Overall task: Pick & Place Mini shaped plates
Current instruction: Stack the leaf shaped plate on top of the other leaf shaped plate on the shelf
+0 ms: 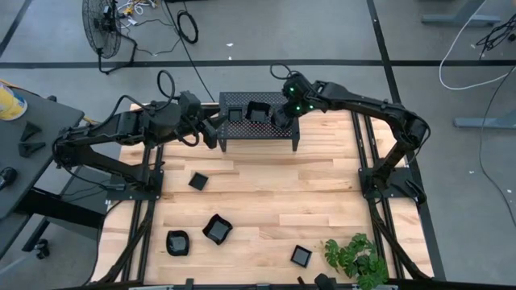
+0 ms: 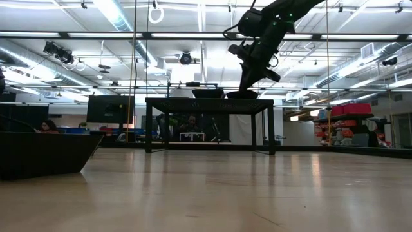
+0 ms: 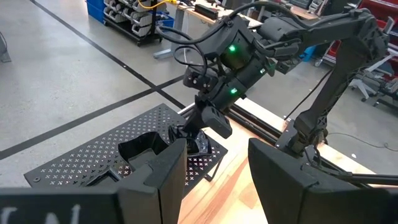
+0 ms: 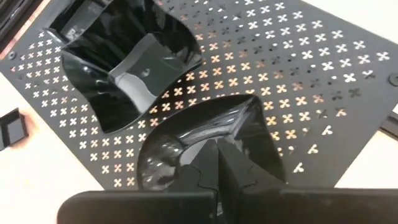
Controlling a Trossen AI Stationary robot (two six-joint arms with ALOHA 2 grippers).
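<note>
- The right gripper point(image 1: 284, 118) sits low over the right part of the stand point(image 1: 242, 129), at the table's far edge, fingers closed on the rim of a plate point(image 4: 205, 146) that rests on, or just above, the perforated top; I judge it is being set down, and the rim pinch suits a shallow dish.
- A wavy plate point(image 4: 127, 59) already lies on the stand just beside it, apart from the held one, and a small square one point(image 1: 235, 115) sits further left.
- The left gripper point(image 3: 217, 168) hovers at the stand's left end, jaws parted and empty (probably waiting its turn).
- Four plates wait on the near wood: one point(image 1: 197, 181) mid-left, a larger one point(image 1: 217, 229), one point(image 1: 177, 242) near left, one point(image 1: 301, 256) near right.
- The table point(image 1: 322, 185) is pale plank; a plant point(image 1: 355, 258) stands at its near right corner.
- Beyond lies a workshop hall with grey floor, a fan point(image 1: 101, 24) and cables.
</note>
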